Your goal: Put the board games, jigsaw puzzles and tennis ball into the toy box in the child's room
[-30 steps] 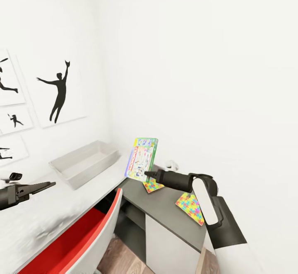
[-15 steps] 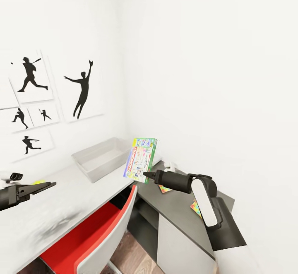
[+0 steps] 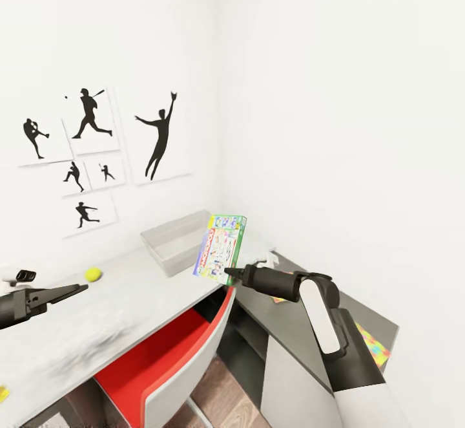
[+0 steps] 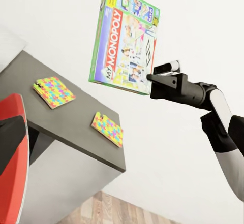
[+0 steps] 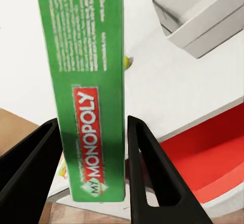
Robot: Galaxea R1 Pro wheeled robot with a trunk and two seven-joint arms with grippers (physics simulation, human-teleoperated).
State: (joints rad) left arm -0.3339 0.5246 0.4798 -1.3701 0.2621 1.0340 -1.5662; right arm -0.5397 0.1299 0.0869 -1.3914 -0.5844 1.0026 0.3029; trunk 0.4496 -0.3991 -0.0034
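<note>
- Desk corner view swung left, what changed?
- Camera turned. Left gripper fingers look wide open, empty. Right gripper fingers clamp the board game upright, toy box now just behind it. Tennis ball came into frame.
- Counts?
- One game, two jigsaw puzzles, one ball, one box

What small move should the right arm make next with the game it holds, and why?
Probably carry it left and forward toward the toy box. The right tool grips the game by its edge, upright in the air, short of the box and to its right, so it isn't yet over the opening.
</note>
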